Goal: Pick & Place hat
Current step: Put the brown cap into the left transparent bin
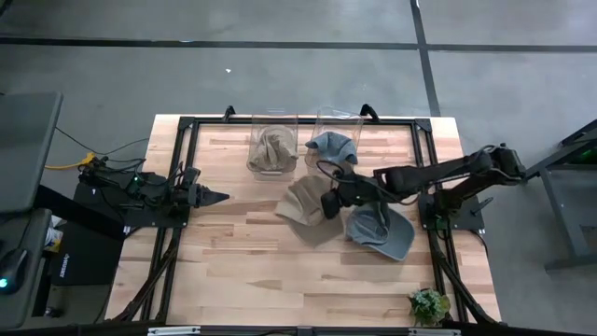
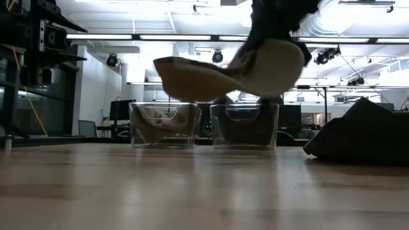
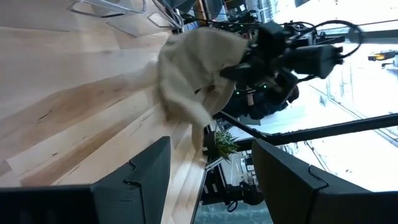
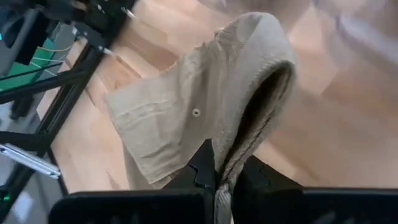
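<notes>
A: The right gripper [image 4: 224,177] is pinched tight on the rim of the tan hat [image 4: 205,106], the fabric squeezed between its 2 fingers. The low view shows that hat [image 2: 236,67] hanging clear of the table [image 2: 192,185].

B: Where is that over the table?

A: In the high view the right gripper [image 1: 333,203] sits near the middle, the tan hat [image 1: 306,207] trailing beside it. Just beside lies a blue-grey hat [image 1: 381,230], flat on the wood.

B: And the bins?

A: 2 clear ones at the far edge. The left bin [image 1: 272,142] already holds a tan hat, the right bin [image 1: 337,138] a blue-grey one.

B: So how far along?

A: I'd judge 2 hats are placed, 1 is lifted but not yet over a bin, and the blue-grey hat on the table is untouched.

B: The other arm?

A: The left gripper [image 1: 207,197] waits near the table's left edge, its fingers spread and holding nothing.
</notes>
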`<act>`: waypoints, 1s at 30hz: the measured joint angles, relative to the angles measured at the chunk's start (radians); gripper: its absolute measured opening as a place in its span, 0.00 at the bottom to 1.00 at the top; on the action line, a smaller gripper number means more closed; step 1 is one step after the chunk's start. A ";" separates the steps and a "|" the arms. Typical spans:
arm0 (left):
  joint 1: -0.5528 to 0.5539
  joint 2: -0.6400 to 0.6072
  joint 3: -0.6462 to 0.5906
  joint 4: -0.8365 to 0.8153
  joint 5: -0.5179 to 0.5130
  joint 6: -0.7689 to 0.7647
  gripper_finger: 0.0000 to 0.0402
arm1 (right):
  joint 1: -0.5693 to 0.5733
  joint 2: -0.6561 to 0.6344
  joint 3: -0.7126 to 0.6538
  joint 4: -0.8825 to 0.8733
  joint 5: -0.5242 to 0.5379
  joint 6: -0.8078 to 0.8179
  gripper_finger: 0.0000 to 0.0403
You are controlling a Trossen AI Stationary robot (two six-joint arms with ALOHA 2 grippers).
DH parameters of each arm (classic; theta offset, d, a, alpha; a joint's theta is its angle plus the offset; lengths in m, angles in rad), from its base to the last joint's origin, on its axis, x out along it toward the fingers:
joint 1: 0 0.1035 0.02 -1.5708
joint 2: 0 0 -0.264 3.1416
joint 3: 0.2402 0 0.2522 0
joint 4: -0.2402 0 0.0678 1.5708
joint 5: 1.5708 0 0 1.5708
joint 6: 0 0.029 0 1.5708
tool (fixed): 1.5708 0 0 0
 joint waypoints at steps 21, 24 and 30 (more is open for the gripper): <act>0.000 0.000 0.000 0.036 -0.061 -0.185 0.51 | -0.001 0.000 0.166 -0.030 0.479 -0.788 0.03; 0.000 0.000 0.000 0.036 -0.076 -0.248 0.51 | -0.001 0.000 0.166 0.015 0.512 -0.924 0.03; 0.000 0.000 0.000 0.034 -0.109 -0.386 0.51 | -0.003 0.000 0.166 0.151 0.497 -1.254 0.03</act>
